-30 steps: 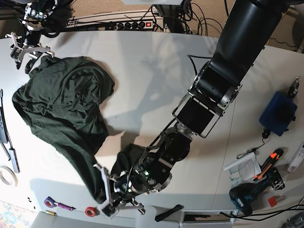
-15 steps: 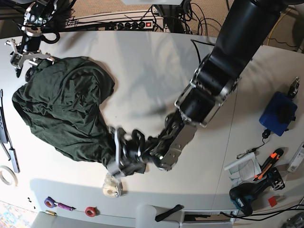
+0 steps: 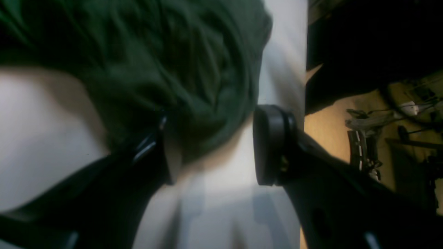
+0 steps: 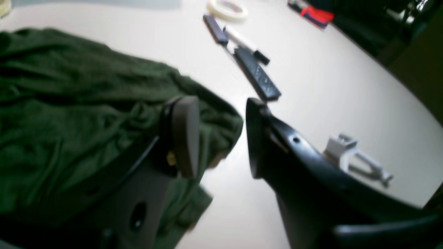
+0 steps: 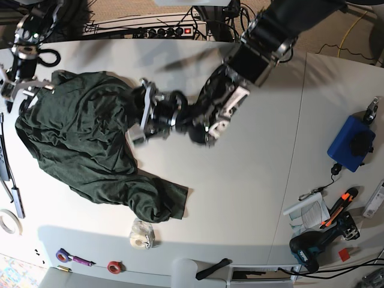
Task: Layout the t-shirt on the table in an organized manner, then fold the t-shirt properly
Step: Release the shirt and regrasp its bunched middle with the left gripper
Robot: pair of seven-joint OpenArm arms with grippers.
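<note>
The dark green t-shirt (image 5: 78, 144) lies crumpled on the left half of the white table (image 5: 240, 198), one corner trailing toward the front. My left gripper (image 5: 137, 114) hovers at the shirt's right edge. In the left wrist view this gripper (image 3: 216, 148) is open, and a fold of the t-shirt (image 3: 173, 52) reaches into the gap. My right gripper (image 5: 21, 95) is at the shirt's far left corner. In the right wrist view it (image 4: 218, 138) stands open, with the edge of the t-shirt (image 4: 69, 121) lying between the fingers, unpinched.
A tape roll (image 5: 141, 235) sits near the front edge below the shirt. Flat black tools (image 4: 258, 74) and another tape roll (image 4: 226, 8) lie at the table's left side. A blue box (image 5: 351, 143) and a drill (image 5: 315, 246) occupy the right. Cables and a power strip (image 5: 162, 30) run along the back.
The left gripper opened, dropped the shirt's lower corner near the front edge, and swung up to the shirt's right edge. The right gripper drifted slightly left.
</note>
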